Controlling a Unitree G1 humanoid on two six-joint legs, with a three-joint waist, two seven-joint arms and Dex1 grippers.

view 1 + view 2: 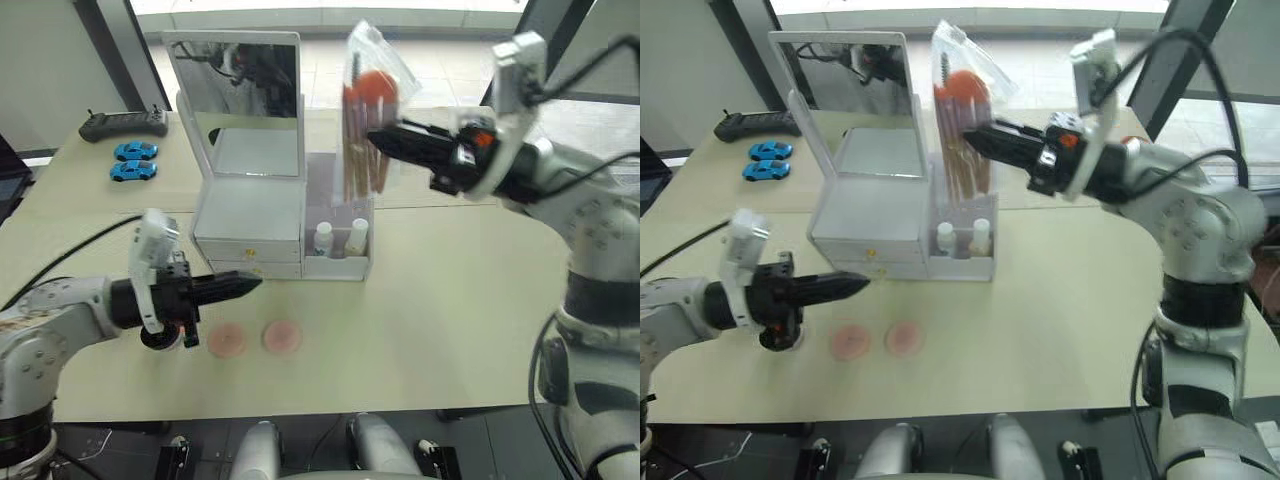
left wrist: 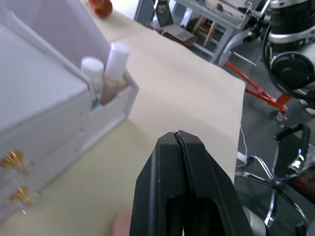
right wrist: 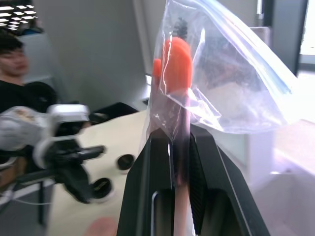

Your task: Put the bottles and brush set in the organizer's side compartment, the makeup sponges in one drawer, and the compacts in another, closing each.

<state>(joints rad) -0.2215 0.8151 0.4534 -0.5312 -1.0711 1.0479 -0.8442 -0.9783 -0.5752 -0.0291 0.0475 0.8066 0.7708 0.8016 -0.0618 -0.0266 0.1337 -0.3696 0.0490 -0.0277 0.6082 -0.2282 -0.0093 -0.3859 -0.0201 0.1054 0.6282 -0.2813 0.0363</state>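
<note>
Above the side compartment [image 1: 345,225], right hand [image 1: 375,137] pinches brush set [image 1: 365,130].

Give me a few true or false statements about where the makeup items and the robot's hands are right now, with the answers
1. The right hand holds the brush set above the side compartment. True.
2. Both bottles lie on the table. False: they stand in the side compartment.
3. Two makeup sponges lie on the table in front of the organizer. True.
4. The left hand grips a sponge. False: it is shut and empty.
5. A drawer is pulled out. False: both look closed.
</note>
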